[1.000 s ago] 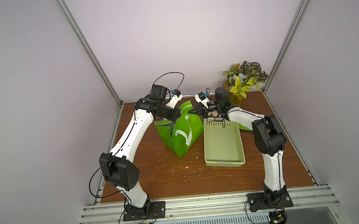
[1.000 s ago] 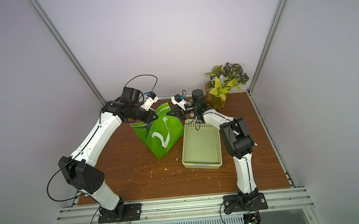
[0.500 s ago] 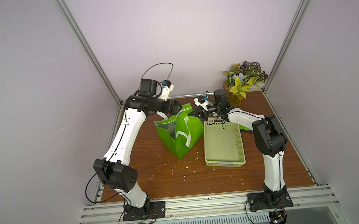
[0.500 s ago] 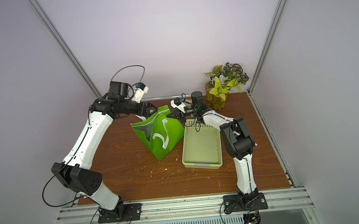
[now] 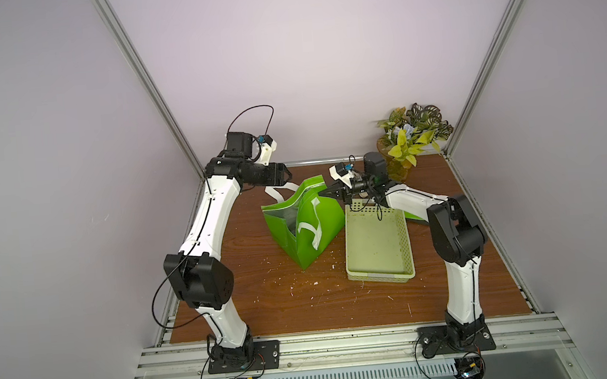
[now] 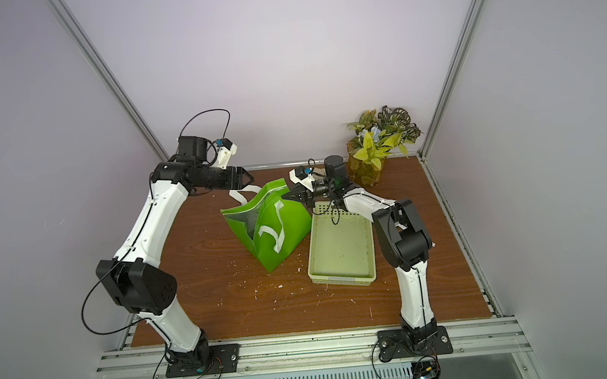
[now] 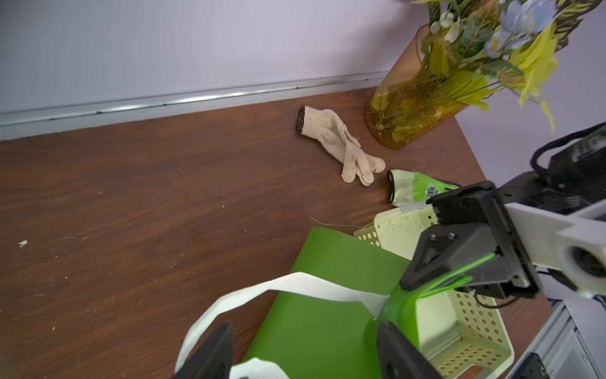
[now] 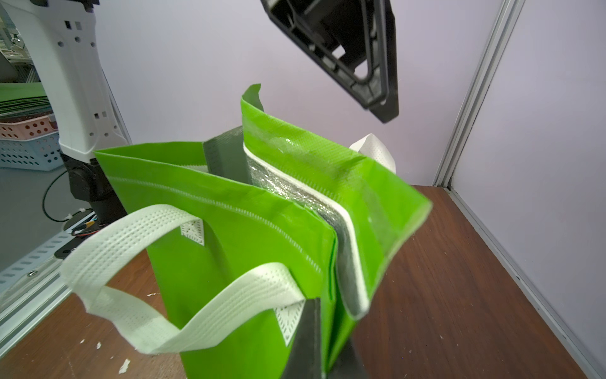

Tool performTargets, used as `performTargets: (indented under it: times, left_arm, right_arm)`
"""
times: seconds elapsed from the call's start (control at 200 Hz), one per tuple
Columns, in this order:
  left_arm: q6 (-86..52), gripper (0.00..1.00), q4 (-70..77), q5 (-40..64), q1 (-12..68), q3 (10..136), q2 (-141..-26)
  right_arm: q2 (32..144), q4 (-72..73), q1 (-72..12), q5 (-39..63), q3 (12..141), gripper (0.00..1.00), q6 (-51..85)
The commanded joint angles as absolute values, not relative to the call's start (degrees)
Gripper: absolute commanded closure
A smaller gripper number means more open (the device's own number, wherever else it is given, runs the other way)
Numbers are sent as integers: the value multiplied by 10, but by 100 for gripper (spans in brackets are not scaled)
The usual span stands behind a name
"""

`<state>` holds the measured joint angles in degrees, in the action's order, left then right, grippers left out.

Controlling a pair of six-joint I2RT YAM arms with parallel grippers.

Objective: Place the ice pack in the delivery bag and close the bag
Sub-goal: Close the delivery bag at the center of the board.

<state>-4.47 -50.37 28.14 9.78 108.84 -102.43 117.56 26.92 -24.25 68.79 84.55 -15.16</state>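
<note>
The delivery bag (image 5: 312, 227) (image 6: 279, 233) stands mid-table, bright green, its mouth open and showing silver foil lining (image 8: 288, 193). My right gripper (image 5: 326, 192) (image 6: 289, 196) (image 8: 328, 354) is shut on the bag's top edge on the basket side; the left wrist view shows that same clamp on the bag (image 7: 321, 311). My left gripper (image 5: 285, 175) (image 6: 244, 177) (image 7: 305, 361) hangs open above the bag's back left corner, over a white strap handle (image 7: 278, 288), holding nothing. The ice pack shows in no view.
A pale green perforated basket (image 5: 380, 275) (image 6: 340, 279) sits just right of the bag. A vase of artificial plants (image 5: 403, 151) (image 7: 413, 108) stands at the back right. A beige glove (image 7: 337, 144) and a green glove (image 7: 413, 190) lie near it. Crumbs dot the wooden table.
My left gripper has opened and drawn back from the bag's mouth, up and toward the back left. The right gripper has kept its hold on the bag's edge.
</note>
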Motion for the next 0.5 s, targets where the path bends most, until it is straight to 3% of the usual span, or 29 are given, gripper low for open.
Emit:
performTargets:
  times: [0.0,0.245,0.495]
  left_arm:
    - [-36,29,-507,284,124,1085,-1018]
    - [-39,29,-508,315,142,1042,-1001]
    - [-46,23,-507,329,149,1023,-992]
  right_arm:
    - [1150,268,-240,691,840,100,-145]
    - [1153,260,-238,673,841,100,-151]
    - [1160,267,-237,672,843,100,-146]
